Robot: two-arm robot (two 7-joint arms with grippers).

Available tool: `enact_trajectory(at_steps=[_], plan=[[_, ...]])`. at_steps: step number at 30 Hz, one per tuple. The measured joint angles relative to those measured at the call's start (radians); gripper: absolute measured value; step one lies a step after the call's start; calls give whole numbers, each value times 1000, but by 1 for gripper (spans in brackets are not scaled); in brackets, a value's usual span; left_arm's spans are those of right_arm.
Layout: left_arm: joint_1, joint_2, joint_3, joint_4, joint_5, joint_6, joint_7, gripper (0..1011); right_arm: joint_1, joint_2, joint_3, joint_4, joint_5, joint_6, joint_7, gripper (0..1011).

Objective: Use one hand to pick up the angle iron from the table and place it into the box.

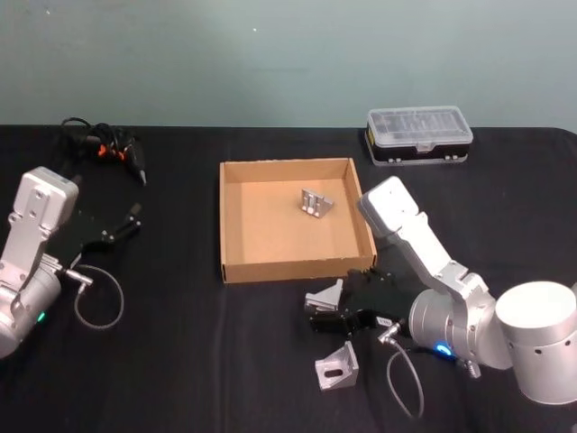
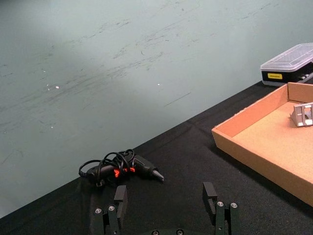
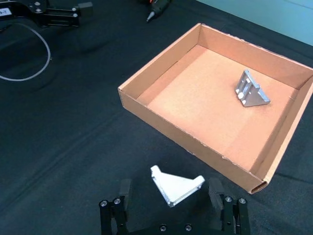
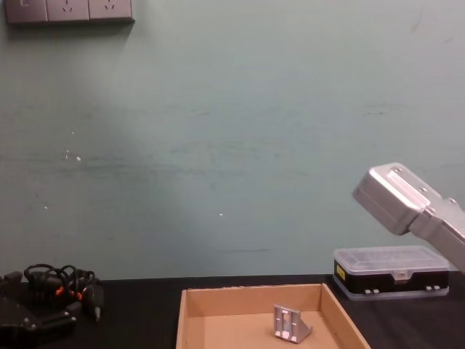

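Angle iron lies inside the open right claw, beside box; left claw parked

Black table: items resting on its surface.
Cardboard box at centre; clear-lidded case behind it to the right; cabled tool far left; an angle iron near the front.
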Motion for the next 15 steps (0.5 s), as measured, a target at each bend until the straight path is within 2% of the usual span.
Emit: enact_trajectory(at_steps=[15], plan=[[0, 0, 0, 0, 0, 0, 0, 1011, 20, -33, -2, 60, -22, -16, 12, 1002]])
